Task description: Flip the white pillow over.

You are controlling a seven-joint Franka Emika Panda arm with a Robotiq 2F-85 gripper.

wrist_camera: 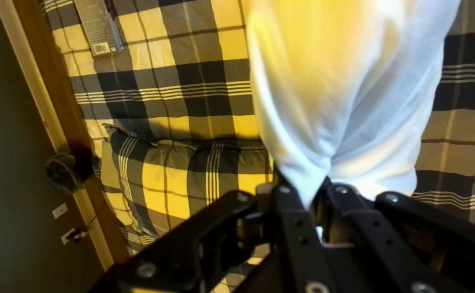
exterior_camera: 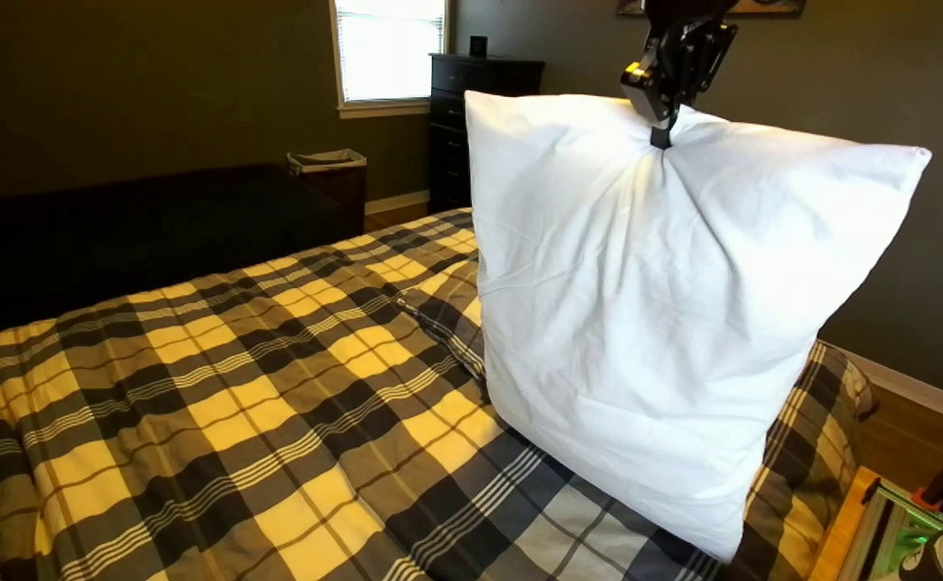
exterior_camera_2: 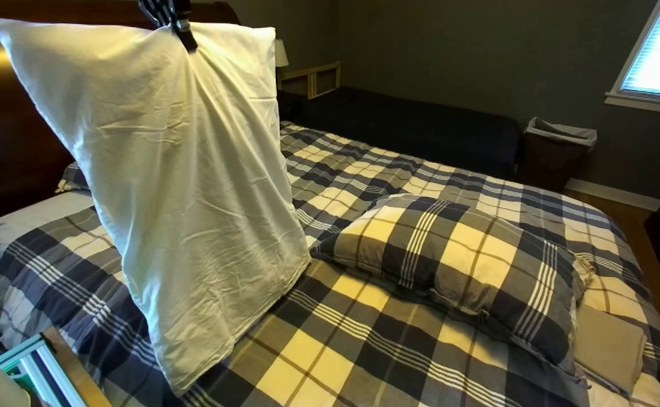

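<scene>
Left to right in an exterior view: plaid bedspread point(exterior_camera: 229, 420), plaid pillow point(exterior_camera: 454, 315) partly hidden, then the white pillow point(exterior_camera: 625, 323) in front, hung near-vertical over the bedspread, fingers point(exterior_camera: 661, 139) clamped on the middle of its top edge; can't tell if the bottom edge touches. Step in hand reads as mid-flip: lift done, turnover not. Next move should swing the top edge across past the bottom one, away from the plaid pillow, and lower until the opposite face is up before letting go; straight down would likely just bunch it.
</scene>
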